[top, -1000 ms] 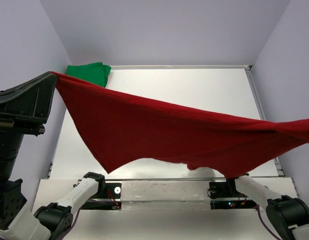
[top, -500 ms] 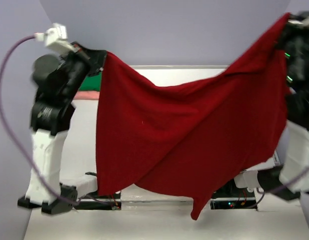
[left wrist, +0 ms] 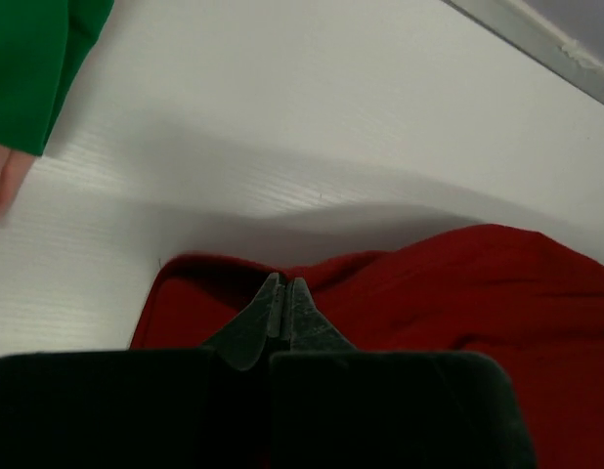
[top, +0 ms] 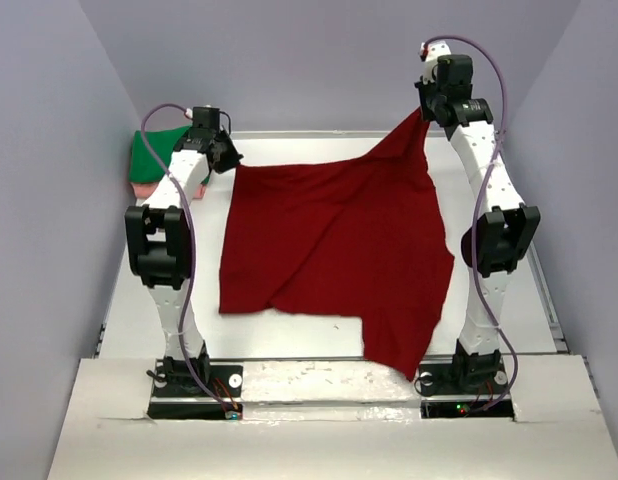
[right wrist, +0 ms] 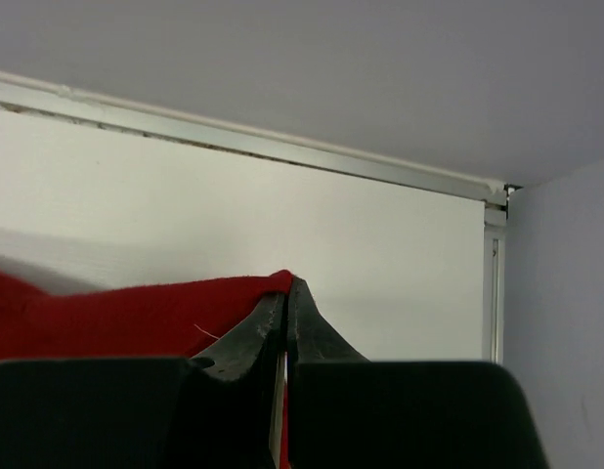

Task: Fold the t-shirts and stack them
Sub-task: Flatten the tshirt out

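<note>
Red knit t-shirt drapes over the white table between both claws. The left gripper and right gripper each pinch a far corner, probably to spread it flat for folding.

A white worktop is boxed in by plain lavender walls along its far, left and right edges. A thin metal rim follows the far edge and turns down the right edge at the far right corner. The light is soft and even, leaving only faint shadows on the surface.
</note>
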